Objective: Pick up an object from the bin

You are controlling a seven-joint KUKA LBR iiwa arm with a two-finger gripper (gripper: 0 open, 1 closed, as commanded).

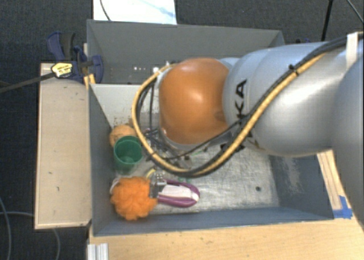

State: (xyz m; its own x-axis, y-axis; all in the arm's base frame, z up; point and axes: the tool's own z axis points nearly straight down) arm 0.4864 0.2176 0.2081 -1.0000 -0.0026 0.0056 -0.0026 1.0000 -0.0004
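The pincer (157,185) stands between a fuzzy orange ball (132,198) and a purple-white piece (180,195); its spread cannot be told.

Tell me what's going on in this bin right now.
A robot arm reaches into the grey bin from the right. Its orange-covered wrist hangs low over the left part, close above a green cup, a fuzzy orange ball and a purple-and-white thing. All three lie on the bin floor, and nothing looks lifted yet.
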